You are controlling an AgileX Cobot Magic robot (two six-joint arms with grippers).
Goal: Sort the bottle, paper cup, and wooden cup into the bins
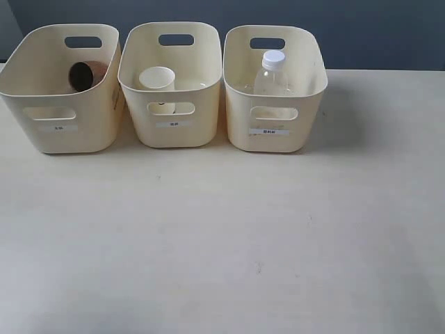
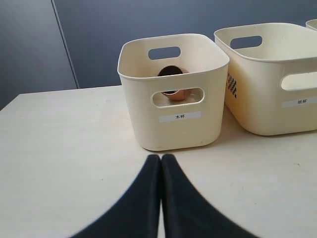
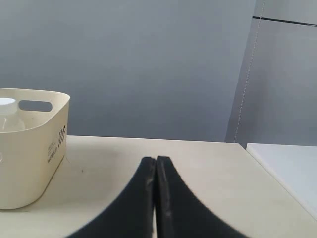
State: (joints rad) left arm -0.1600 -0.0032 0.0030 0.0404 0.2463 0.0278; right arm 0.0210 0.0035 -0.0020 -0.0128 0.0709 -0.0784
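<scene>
Since the exterior view takes in most of the pale table (image 1: 222,243), that surface fills the scene, and neither arm shows on it there. Along its far edge stand the three bins in a row, close together: the left bin (image 1: 42,132), the middle bin (image 1: 177,132) and the right bin (image 1: 274,136). Each carries a small front label, too small to read from this camera.

Inside the right bin the bottle (image 1: 271,75) stands upright, its white cap above the rim and its lower body hidden by the bin wall. The paper cup (image 1: 157,78) sits in the middle bin, mouth up, its base partly seen through the handle cut-out. The wooden cup (image 1: 86,74) is in the left bin, apparently tipped on its side with its mouth toward the camera; the left wrist view shows it both over the front rim and through the cut-out (image 2: 174,92).

The left gripper (image 2: 161,158) hangs above the table in front of the left bin, its dark fingers pressed together and holding nothing. The right gripper (image 3: 156,161) is likewise pressed together and empty, beside the right bin, which is cut off at the frame edge.
</scene>
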